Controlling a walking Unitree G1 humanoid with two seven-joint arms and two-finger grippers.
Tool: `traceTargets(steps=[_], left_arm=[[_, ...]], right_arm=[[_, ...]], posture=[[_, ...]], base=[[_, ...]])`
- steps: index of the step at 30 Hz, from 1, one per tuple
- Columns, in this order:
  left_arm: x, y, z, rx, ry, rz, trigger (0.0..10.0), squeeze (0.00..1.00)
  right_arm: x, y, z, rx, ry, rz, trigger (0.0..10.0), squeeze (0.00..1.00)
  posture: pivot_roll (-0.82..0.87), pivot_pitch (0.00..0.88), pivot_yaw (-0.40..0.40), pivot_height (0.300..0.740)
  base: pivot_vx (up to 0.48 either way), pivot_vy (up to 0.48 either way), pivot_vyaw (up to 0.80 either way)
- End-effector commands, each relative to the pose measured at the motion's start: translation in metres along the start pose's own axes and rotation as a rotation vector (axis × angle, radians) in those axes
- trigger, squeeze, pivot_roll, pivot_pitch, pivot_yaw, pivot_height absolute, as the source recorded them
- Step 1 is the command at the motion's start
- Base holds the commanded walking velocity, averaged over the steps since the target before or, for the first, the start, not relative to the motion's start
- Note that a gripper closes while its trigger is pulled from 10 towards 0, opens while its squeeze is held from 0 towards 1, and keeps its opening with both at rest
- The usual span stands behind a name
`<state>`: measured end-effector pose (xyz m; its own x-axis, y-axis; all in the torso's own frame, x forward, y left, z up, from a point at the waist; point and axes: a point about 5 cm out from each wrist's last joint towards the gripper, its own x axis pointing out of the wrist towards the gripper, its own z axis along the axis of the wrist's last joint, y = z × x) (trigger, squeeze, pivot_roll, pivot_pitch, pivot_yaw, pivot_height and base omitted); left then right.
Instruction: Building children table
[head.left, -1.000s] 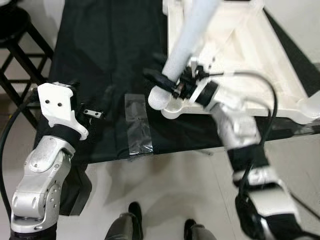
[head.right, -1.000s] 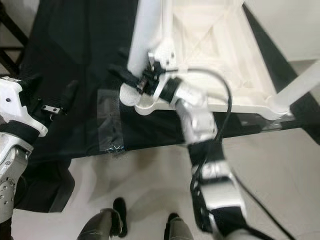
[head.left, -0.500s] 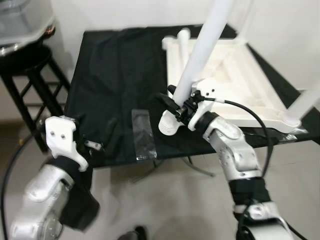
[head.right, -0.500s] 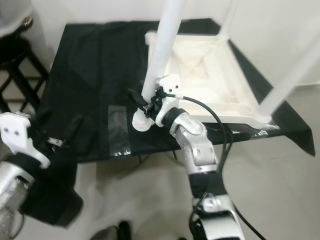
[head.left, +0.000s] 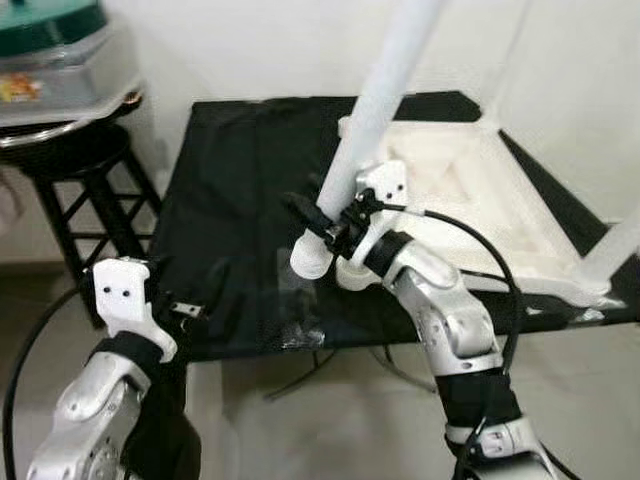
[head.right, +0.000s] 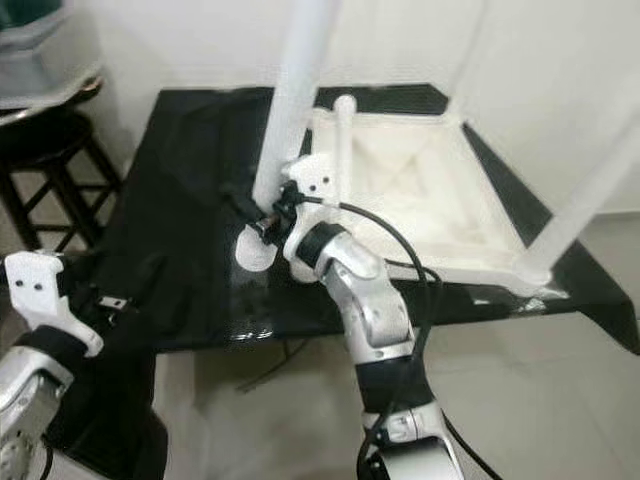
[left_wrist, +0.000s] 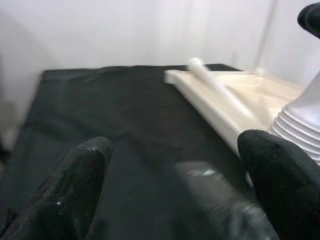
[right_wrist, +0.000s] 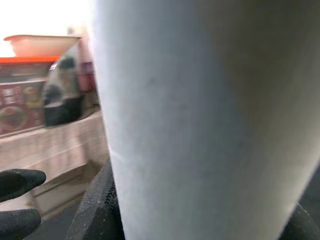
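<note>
Right gripper (head.left: 322, 222) is raised over the near edge of the black cloth (head.left: 230, 200); its black fingers are pinched on a white table leg (head.left: 375, 110), gripping it low down, just above the ribbed end. The leg runs up and away from the gripper, tilted, its ribbed end (head.left: 308, 258) hanging just below and toward the robot from the fingers; that end is clear of the cloth. In the right wrist view the leg (right_wrist: 200, 115) sits hard against the camera with a black finger pad (right_wrist: 97, 210) pressed to its side.

Upturned white tabletop (head.left: 480, 200) lies on the cloth just beyond and to the right of the right gripper; its near corner socket (head.left: 352, 272) sits just beside the leg's ribbed end, under the wrist. One mounted leg (head.left: 615, 250) stands up from the far-right corner, well apart from the gripper; another leg rises at the tabletop's near-right corner, to the right of the gripper.

Left gripper (left_wrist: 175, 190) hovers low at the near-left edge of the cloth, fingers (left_wrist: 75, 185) spread wide with nothing between them; it is well apart from the held leg. A patch of clear tape (head.left: 300, 310) lies on the cloth between the two grippers.

Black stool (head.left: 80, 190) stands left of the table, beyond the left gripper.
</note>
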<state>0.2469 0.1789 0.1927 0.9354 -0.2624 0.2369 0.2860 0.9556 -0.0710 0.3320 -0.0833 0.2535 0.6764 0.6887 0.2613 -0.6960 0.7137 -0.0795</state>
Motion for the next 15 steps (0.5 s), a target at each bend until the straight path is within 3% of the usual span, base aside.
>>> traceTargets(steps=[1, 14, 15], left_arm=[[0.0, -0.004, -0.003, -0.015, 0.0, -0.018, 10.0, 0.0], [0.001, -0.01, -0.008, -0.037, 0.005, -0.037, 10.0, 0.0], [0.0, -0.013, -0.013, -0.055, 0.035, -0.048, 10.0, 0.0]], right_arm=[[-0.002, -0.001, 0.005, -0.004, -0.013, 0.002, 10.0, 0.0], [-0.004, 0.011, 0.003, -0.02, 0.016, 0.098, 10.0, 0.0], [-0.014, 0.014, 0.0, -0.051, 0.051, 0.224, 10.0, 0.0]], posture=[[0.04, 0.147, 0.011, 0.74], [0.04, 0.147, 0.012, 0.74], [0.03, 0.152, 0.014, 0.74]], base=[[0.345, 0.0, 0.0], [0.343, 0.0, 0.0], [0.0, 0.0, 0.0]])
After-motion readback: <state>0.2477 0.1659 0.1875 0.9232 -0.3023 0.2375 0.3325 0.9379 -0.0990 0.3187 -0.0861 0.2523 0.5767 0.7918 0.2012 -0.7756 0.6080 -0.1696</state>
